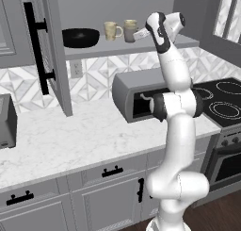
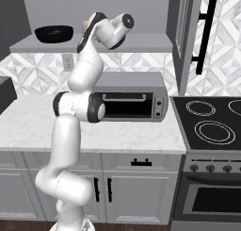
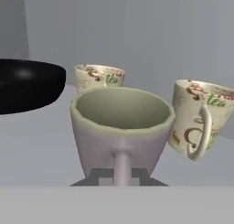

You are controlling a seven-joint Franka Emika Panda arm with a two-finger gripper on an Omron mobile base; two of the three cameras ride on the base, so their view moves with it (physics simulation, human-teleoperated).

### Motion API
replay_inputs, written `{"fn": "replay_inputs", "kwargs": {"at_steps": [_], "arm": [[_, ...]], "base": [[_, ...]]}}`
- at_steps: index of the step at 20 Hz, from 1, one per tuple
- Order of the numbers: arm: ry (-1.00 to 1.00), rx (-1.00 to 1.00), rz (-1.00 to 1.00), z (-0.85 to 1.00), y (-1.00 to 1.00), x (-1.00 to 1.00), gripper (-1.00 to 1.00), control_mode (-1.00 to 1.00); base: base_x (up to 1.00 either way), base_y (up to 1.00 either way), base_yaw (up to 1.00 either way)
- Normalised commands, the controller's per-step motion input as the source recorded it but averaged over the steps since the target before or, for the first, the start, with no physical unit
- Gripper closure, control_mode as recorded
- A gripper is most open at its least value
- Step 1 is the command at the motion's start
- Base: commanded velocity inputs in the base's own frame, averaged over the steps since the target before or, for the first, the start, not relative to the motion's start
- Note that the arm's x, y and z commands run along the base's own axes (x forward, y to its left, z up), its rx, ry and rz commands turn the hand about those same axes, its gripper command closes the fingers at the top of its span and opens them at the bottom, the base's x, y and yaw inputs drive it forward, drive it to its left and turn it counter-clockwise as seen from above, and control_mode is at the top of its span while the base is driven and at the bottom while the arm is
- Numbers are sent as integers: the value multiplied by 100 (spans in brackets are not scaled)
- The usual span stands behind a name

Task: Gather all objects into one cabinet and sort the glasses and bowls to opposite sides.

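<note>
Gripper is clamped on the handle of the grey mug, upright on the shelf, handle toward the fingers. Behind it one cream mug, another right; bowl left.

Glossy black bowl; matt grey-taupe mug with a pale rim; two cream ceramic-looking mugs, printed; smooth matt grey shelf; veined marble-look countertop.

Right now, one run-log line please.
gripper: shut on grey mug handle | shelf: black bowl left, cream mugs beside
</note>
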Motion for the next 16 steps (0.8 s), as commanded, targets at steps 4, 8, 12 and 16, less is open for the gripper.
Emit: {"fn": "replay_inputs", "kwargs": {"at_steps": [4,8,12,16], "arm": [[0,1,3,-4,0,-17,100,-100],[12,8,10,-44,-1,-82,100,-100],[2,3,10,-3,-8,-35,100,-100],[0,0,6,0,0,-41,100,-100]], "base": [[0,0,0],[0,0,0],[0,0,0],[0,0,0]]}}
